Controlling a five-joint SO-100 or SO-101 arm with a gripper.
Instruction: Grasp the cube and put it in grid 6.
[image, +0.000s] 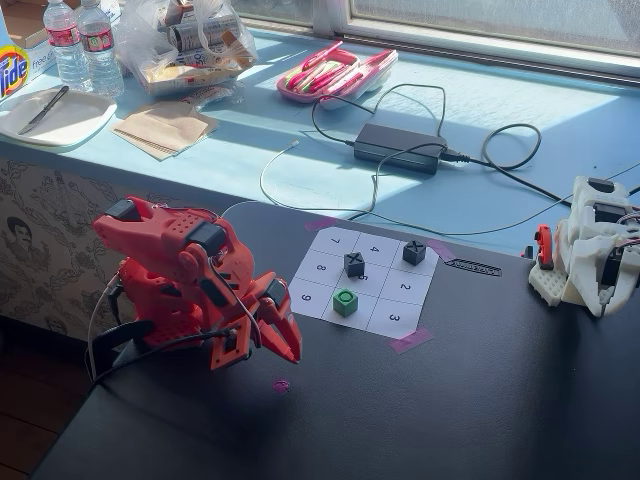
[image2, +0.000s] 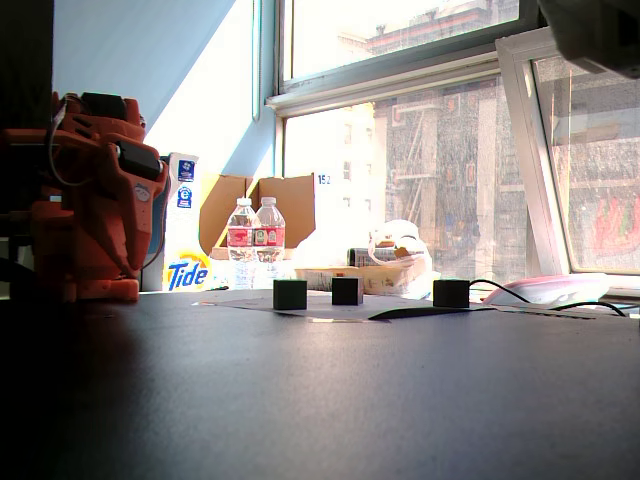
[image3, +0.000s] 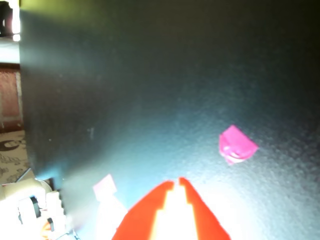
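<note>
On the numbered sheet (image: 362, 280), green cube (image: 345, 301); red arm's jaws (image3: 177, 182) closed, empty, well apart

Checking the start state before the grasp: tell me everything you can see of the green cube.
The green cube is small and bright green, with a dark ring mark on its top face; the material looks like matte plastic. It sits flat and upright on the white numbered sheet, in the middle cell of the row nearest the camera in a fixed view. Only the sheet touches it. Two black cubes stand apart from it. The red gripper is off the sheet, well clear.
</note>
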